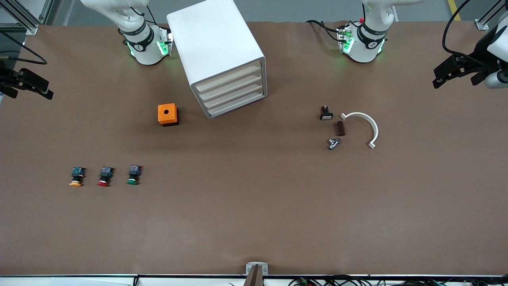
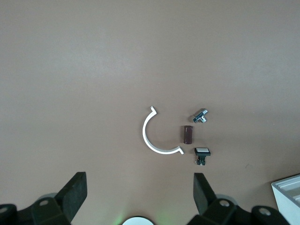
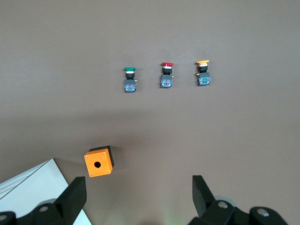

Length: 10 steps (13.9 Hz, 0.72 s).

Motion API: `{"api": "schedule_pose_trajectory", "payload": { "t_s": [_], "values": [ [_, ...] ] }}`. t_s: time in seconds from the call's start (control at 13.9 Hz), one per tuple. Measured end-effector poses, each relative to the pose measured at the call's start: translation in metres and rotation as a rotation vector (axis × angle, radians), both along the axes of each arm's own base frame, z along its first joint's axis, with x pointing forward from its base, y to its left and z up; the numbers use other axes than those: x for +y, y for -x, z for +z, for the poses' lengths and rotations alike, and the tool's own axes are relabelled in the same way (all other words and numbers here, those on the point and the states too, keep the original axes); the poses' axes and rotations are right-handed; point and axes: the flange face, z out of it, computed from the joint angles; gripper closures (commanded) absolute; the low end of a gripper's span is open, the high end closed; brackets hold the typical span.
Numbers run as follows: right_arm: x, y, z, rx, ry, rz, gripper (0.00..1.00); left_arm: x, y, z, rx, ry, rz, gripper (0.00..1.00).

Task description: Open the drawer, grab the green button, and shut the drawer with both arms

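The white cabinet (image 1: 216,43) stands between the two arm bases, and its four beige-fronted drawers (image 1: 232,93) are all shut. Its corner also shows in the left wrist view (image 2: 288,194) and the right wrist view (image 3: 33,187). The green-capped button (image 1: 133,176) lies on the bare table, nearer to the front camera than the cabinet, toward the right arm's end; it also shows in the right wrist view (image 3: 130,79). My left gripper (image 1: 456,77) (image 2: 139,197) is open, empty and high over the left arm's end. My right gripper (image 1: 27,85) (image 3: 139,199) is open, empty and high over the right arm's end.
A red-capped button (image 1: 104,177) and a yellow-capped button (image 1: 76,177) lie beside the green one. An orange box (image 1: 168,114) with a round hole stands beside the cabinet. A white arc (image 1: 363,123), brown block (image 1: 340,128), metal fitting (image 1: 333,143) and small switch (image 1: 326,113) lie near the left arm.
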Motion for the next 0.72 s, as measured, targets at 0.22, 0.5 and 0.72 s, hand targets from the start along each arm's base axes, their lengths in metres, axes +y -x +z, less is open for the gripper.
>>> {"api": "schedule_pose_trajectory", "payload": {
  "t_s": [0.22, 0.5, 0.72],
  "values": [
    [0.000, 0.001, 0.002, -0.002, 0.000, 0.000, 0.00, -0.001, -0.002, -0.002, 0.003, 0.000, -0.002, 0.00],
    [0.003, 0.002, 0.002, 0.002, -0.001, 0.007, 0.00, -0.001, -0.002, -0.003, 0.011, 0.001, -0.043, 0.00],
    [0.015, 0.002, 0.002, 0.002, -0.001, 0.029, 0.00, -0.001, -0.003, -0.006, 0.023, 0.000, -0.050, 0.00]
  ]
}}
